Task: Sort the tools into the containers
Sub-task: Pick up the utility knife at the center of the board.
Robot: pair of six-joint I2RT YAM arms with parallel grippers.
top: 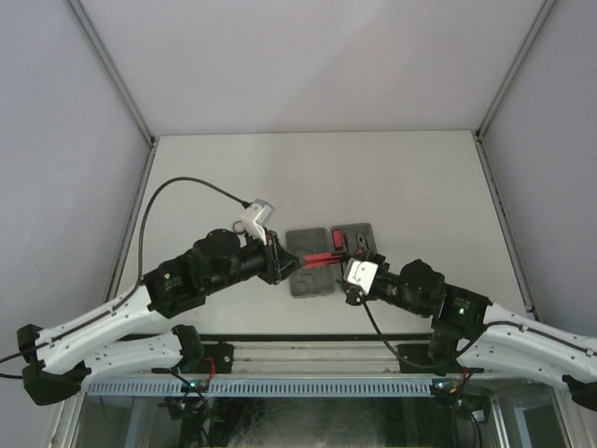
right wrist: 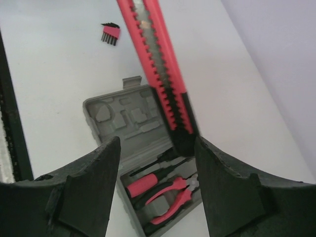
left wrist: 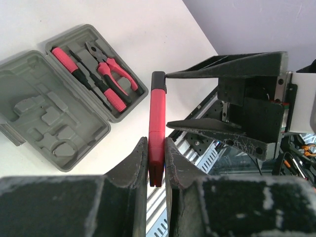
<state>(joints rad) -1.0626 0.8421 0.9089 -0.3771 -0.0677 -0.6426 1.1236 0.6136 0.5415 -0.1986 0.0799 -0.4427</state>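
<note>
Red knife (left wrist: pixel 157 113) held above the case (left wrist: pixel 29 74)
The left gripper (left wrist: pixel 156 148) pinched the knife; the right gripper (right wrist: pixel 157 143) gaped around it and should probably close squarely before any release.

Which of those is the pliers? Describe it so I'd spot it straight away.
On the table sits an open grey case. In its filled half, the pliers lie along the side farthest from the empty half, beside the screwdrivers. Only they have two curved red handles.
</note>
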